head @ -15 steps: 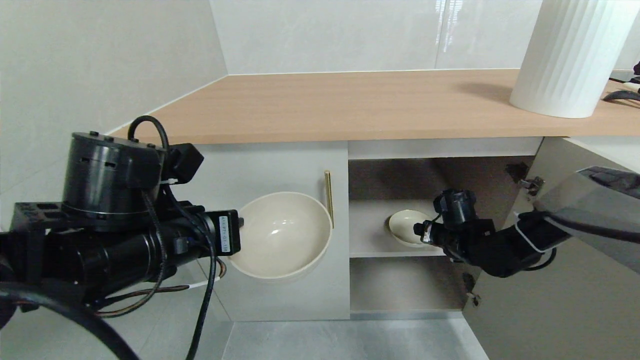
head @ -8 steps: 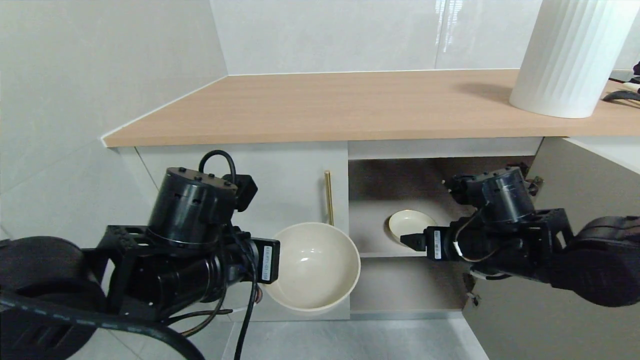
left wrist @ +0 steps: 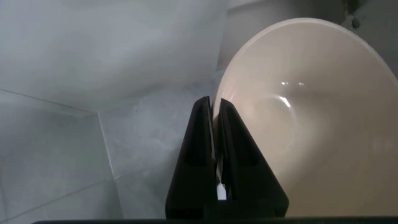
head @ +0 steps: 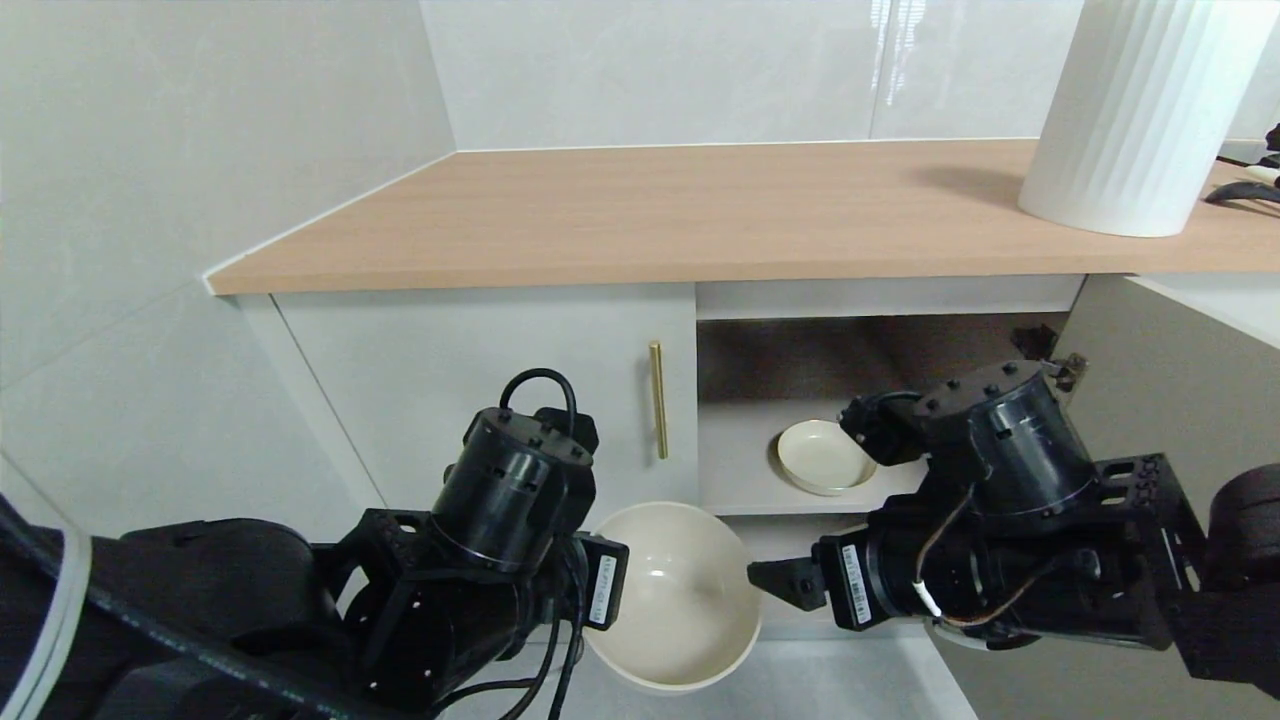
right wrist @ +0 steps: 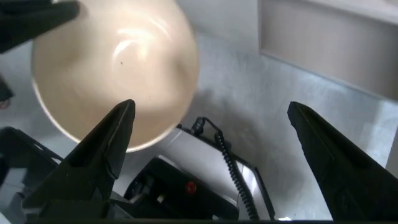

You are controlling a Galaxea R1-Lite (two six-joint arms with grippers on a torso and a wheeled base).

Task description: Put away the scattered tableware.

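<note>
- the left gripper [left wrist: 216, 112] is pressed onto the rim of the cream bowl [head: 672, 600], held low before the cabinet [head: 480, 380].
- the right gripper [right wrist: 210, 109] is spread wide, just beside the bowl.
- a small dish [head: 825, 455] is set near the shelf [head: 730, 470] front edge.

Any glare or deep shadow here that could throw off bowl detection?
Head view: bright glare streaks on the wall tiles; the white vase throws a soft shadow on the counter; the cupboard is dark at its upper back, but the small dish on its shelf reads clearly. Left wrist view: small highlights inside the bowl. Right wrist view: a broader sheen on the bowl.
</note>
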